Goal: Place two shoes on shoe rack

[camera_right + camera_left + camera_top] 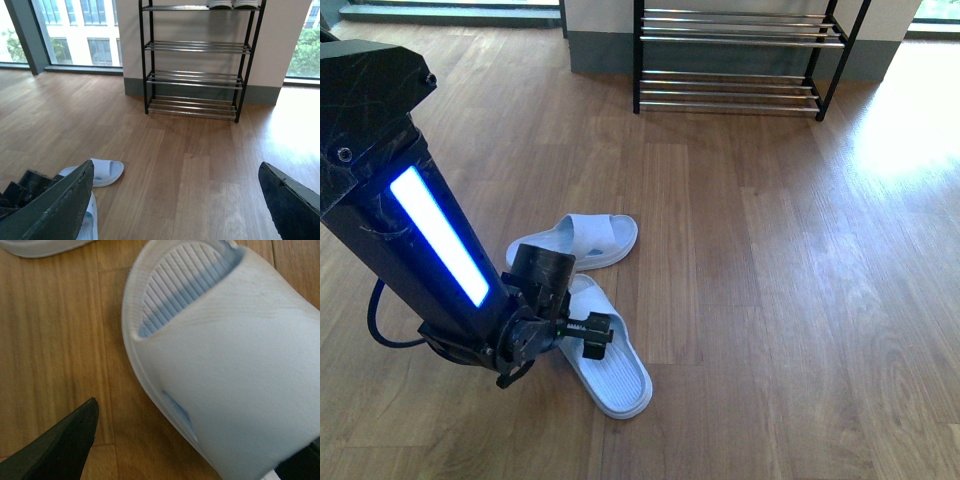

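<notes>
The two shoes on the wooden floor are pale blue-white slides, not sneakers. One slide (pixel 582 240) lies further away, and the other (pixel 610 365) lies nearer, angled across its heel end. My left arm (pixel 535 310) reaches down over the nearer slide. My left gripper (pixel 197 440) is open, and that slide's wide strap (pixel 235 365) fills the space between its dark fingers (pixel 60 450). My right gripper (pixel 176 167) is open and empty above the bare floor, pointing toward the shoe rack (pixel 197 47). That rack (pixel 735 40), black-framed with chrome rods, stands at the far wall.
White soles of another pair (pixel 232 4) show on the rack's top tier. A grey skirting and wall (pixel 130 85) run behind the rack, with windows to either side. Open wooden floor (pixel 740 250) lies between the slides and the rack.
</notes>
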You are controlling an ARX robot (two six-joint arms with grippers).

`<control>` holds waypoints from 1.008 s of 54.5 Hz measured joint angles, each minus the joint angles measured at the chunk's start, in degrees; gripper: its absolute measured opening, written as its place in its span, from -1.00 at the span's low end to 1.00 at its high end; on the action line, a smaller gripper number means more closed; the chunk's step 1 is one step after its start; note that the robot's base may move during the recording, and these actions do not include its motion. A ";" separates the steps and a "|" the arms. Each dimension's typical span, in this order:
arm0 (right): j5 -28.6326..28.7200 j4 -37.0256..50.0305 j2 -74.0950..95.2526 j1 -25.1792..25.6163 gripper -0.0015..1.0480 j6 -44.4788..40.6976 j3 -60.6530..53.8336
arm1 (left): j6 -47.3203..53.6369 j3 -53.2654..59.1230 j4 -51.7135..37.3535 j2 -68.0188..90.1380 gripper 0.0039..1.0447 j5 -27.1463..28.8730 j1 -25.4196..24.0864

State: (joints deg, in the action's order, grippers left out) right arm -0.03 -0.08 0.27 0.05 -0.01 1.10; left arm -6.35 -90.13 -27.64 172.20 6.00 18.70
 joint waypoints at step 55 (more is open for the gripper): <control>0.00 0.00 0.00 0.00 0.82 0.00 0.00 | -1.97 10.47 -0.20 -9.62 -0.97 11.04 -7.52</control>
State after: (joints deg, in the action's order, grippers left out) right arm -0.03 -0.08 0.27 0.05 -0.01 1.10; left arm -8.32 -79.66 -27.83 162.58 17.04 11.18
